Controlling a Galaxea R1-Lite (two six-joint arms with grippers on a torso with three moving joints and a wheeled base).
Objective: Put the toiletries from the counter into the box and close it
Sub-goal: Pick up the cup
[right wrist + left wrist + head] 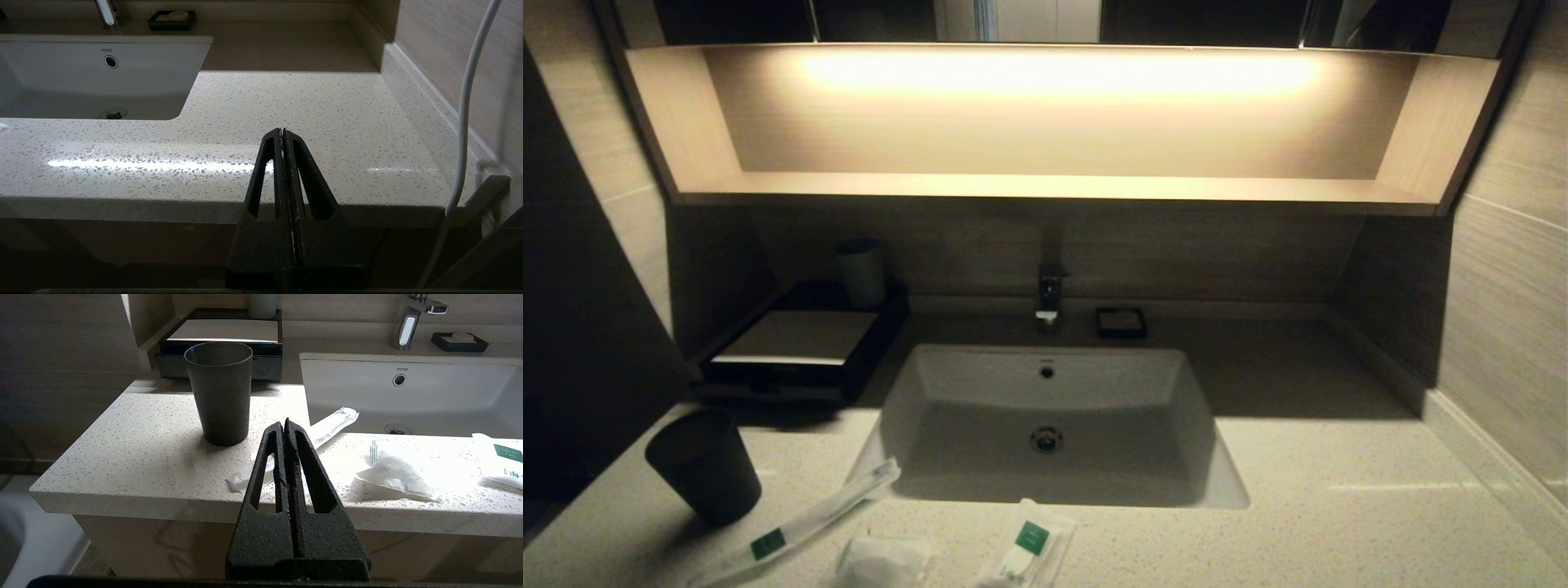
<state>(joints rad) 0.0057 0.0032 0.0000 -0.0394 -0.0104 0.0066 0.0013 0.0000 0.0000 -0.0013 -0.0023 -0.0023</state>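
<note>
Head view lacks both grippers, wrist views show left gripper [285,424], right gripper [282,131]

Left claw [285,424], closed, hangs before counter [143,449] edge near cup [220,392].

Speckled glossy stone counter [1339,506]; matt dark cup [704,465]; chrome faucet [1049,294].

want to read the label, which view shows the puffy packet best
The left wrist view: the puffy packet lies whole and brightly lit on the counter. The head view shows it dim and cut by the frame's lower edge. The right wrist view misses it.
</note>
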